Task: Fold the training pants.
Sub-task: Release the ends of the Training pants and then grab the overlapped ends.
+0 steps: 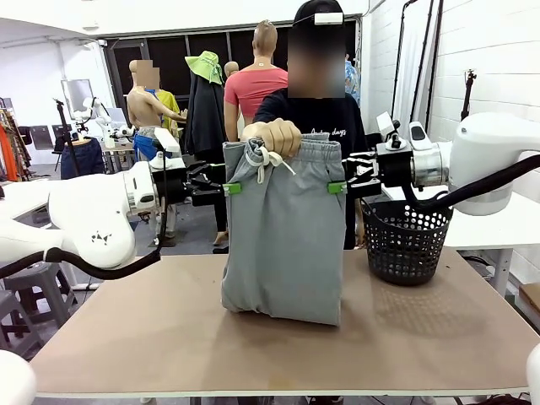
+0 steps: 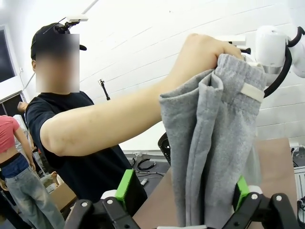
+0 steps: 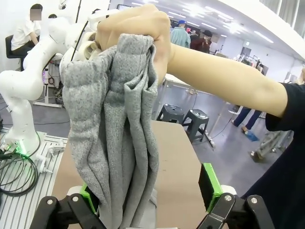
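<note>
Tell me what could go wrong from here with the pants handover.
The person's hand bunches the waistband, so the open jaws at each side may pinch folded layers and leave the training pants twisted. If the hand lets go before both jaws close, the pants may slump onto the table. The right arm could bump the nearby basket.

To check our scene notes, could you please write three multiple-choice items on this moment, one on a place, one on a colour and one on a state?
1. Where is the basket? A on the table, right of the pants; B on the floor; C on a chair.
2. The pants' colour? A blue; B grey; C red.
3. The left pincer and right pincer are? A both shut; B both open; C one shut.
Key: 1A, it stands on the table; 2B, grey cloth; 3B, both gape beside the cloth.
</note>
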Action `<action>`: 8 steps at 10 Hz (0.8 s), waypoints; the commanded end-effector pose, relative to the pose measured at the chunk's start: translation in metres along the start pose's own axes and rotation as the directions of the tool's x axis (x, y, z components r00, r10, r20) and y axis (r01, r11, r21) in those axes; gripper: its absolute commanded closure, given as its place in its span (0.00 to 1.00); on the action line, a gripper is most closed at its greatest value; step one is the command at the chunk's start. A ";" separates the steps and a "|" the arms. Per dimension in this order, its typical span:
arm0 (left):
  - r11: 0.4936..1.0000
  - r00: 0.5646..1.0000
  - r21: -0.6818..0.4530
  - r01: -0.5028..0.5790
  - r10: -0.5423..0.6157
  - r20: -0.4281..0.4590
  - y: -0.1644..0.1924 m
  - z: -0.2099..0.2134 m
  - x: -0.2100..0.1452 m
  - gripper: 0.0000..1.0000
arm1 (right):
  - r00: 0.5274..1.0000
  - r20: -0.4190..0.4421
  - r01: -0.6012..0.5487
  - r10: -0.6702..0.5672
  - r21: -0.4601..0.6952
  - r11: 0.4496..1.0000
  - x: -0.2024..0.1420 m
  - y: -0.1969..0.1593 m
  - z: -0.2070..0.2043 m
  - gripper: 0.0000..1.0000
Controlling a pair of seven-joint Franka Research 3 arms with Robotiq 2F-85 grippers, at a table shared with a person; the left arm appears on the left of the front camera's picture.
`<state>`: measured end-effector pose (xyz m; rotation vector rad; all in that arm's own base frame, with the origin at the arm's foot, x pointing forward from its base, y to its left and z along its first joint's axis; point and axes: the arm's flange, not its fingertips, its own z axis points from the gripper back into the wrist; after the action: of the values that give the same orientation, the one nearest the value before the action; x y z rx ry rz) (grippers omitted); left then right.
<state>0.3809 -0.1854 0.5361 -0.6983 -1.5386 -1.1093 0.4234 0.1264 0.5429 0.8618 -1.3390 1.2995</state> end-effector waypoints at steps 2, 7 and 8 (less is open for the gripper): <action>0.999 1.000 0.031 -0.007 0.008 -0.007 -0.004 0.005 -0.001 0.00 | 1.000 -0.020 0.004 -0.005 -0.047 0.999 0.002 0.006 -0.005 0.00; 0.997 0.998 0.044 -0.056 0.057 -0.039 -0.001 0.006 -0.002 0.00 | 1.000 -0.009 0.004 -0.005 -0.108 0.994 0.004 0.008 0.000 0.00; 0.996 0.996 0.014 -0.085 0.085 -0.034 0.000 0.006 -0.002 0.00 | 1.000 0.002 0.016 -0.016 -0.076 0.997 0.004 0.008 -0.001 0.00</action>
<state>0.3810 -0.1824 0.5339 -0.7045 -1.4995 -1.0554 0.4185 0.1243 0.5452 0.7852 -1.3825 1.2360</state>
